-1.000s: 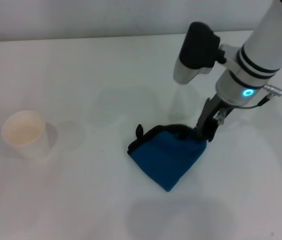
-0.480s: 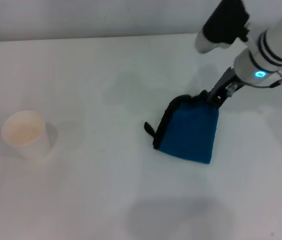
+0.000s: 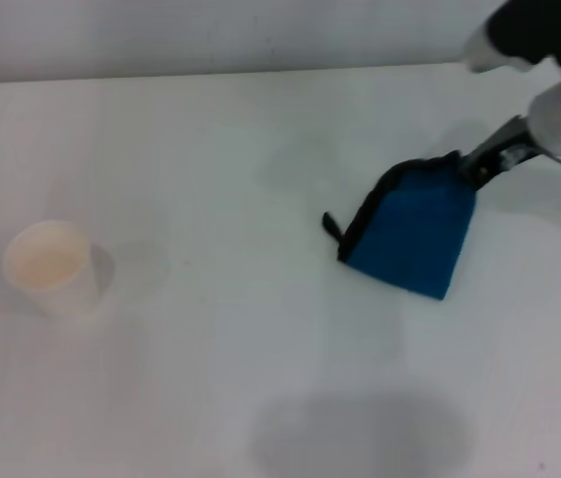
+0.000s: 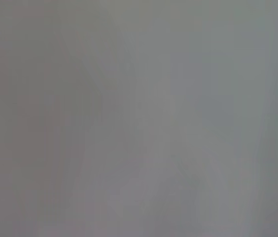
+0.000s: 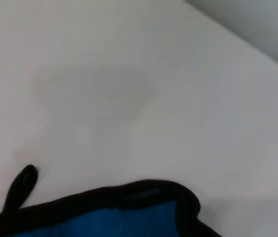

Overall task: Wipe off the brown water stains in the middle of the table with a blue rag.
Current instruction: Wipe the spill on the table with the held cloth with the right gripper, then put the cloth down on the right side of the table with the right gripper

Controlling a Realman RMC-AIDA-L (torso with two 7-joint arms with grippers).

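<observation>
While the right gripper (image 3: 484, 164) pinches the blue rag (image 3: 415, 234) by its far corner, the cloth trails on the table (image 3: 210, 378) at three o'clock. Paper cup (image 3: 51, 267) sits at nine o'clock.

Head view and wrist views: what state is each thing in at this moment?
blue rag: gripped at its far edge, lying on the table
right gripper: shut on the rag
paper cup: upright, standing alone at the left
brown water stains: none visible
left gripper: not in view
</observation>
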